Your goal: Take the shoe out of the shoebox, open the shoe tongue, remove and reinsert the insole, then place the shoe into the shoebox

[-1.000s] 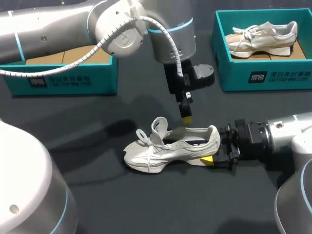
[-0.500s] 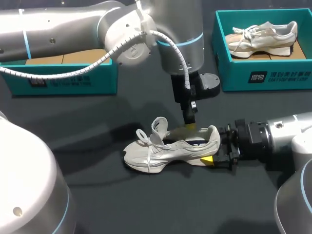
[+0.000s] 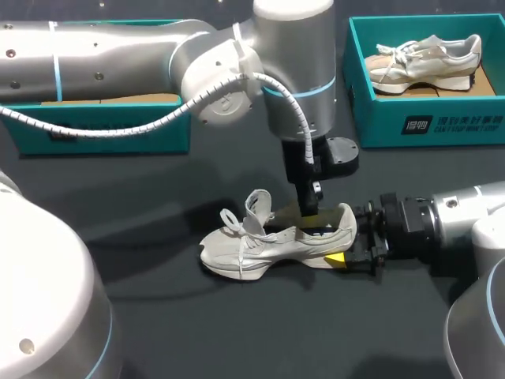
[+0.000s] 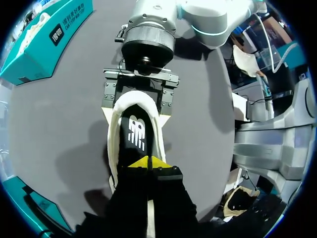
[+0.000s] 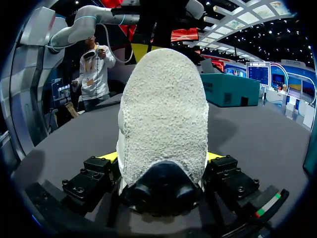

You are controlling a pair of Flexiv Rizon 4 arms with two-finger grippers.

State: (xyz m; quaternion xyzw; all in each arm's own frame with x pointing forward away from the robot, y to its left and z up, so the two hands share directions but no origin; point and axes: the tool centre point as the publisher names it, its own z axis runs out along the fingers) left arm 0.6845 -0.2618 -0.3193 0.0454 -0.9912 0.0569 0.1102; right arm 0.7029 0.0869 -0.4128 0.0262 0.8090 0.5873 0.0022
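**Head view.** Item: shoe (image 3: 268, 241), pale, upright on its sole mid-table (image 3: 158, 316), toe toward the left arm's side, tongue (image 3: 258, 207) raised. It is well apart from the teal shoebox (image 3: 102, 118) at the far left edge. It is equally far from the second shoebox (image 3: 410, 118) at the far right, which holds another shoe (image 3: 426, 59). Bare dark top lies between shoe and boxes. The left gripper (image 3: 310, 210) comes straight down into the shoe's opening, its yellow tips in view. The right gripper (image 3: 347, 257) sits low at the heel, with one yellow tip showing.

**Left wrist view.** The left gripper (image 4: 147, 162) has its yellow tips pressed together with no gap, over the dark insole (image 4: 134, 134). Whether they pinch it cannot be told. The right gripper (image 4: 139, 94) is ahead, one finger on either side of the heel.

**Right wrist view.** The right gripper (image 5: 161, 157) is clamped on the heel from both sides. The shoe (image 5: 163, 109) blocks most of what is ahead.
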